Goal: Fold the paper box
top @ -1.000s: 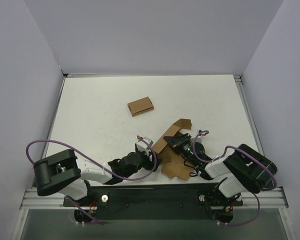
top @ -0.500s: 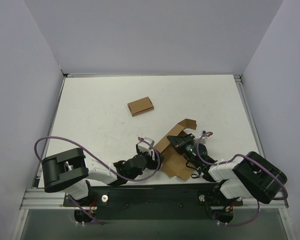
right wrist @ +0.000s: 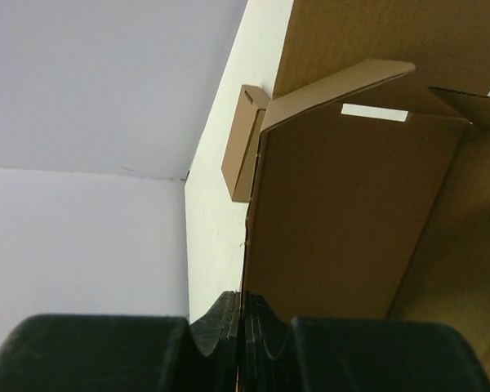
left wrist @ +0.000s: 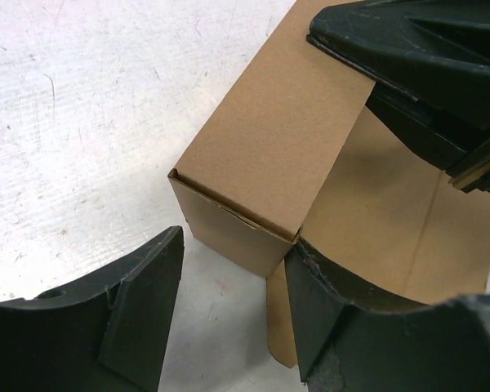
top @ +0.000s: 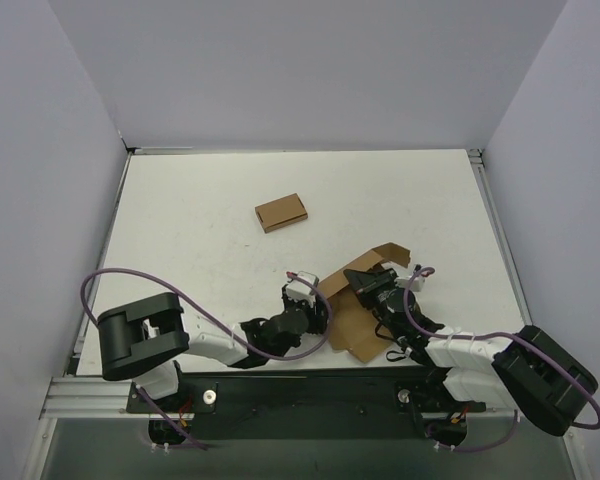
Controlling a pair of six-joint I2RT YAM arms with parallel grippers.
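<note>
The paper box [top: 355, 318] is a brown die-cut piece lying near the front edge, partly folded, with a flap [top: 385, 254] raised at its far end. My right gripper [top: 368, 282] is shut on the edge of an upright wall of the paper box [right wrist: 343, 212]; its jaws [right wrist: 243, 327] pinch the cardboard. My left gripper [top: 316, 303] is open at the box's left side. In the left wrist view its gripper [left wrist: 233, 322] straddles the folded corner of the box [left wrist: 253, 163]; the right finger [left wrist: 335, 327] touches the cardboard and the left finger [left wrist: 139, 318] is apart.
A smaller flat brown box [top: 281, 212] lies farther back on the white table [top: 180, 230]; it also shows in the right wrist view [right wrist: 245, 143]. Grey walls stand on three sides. The right gripper's black body [left wrist: 416, 49] is close beside the left gripper.
Both grippers and the paper box have shifted to the right. The far flap has moved right. The left arm has stretched further toward the box.
</note>
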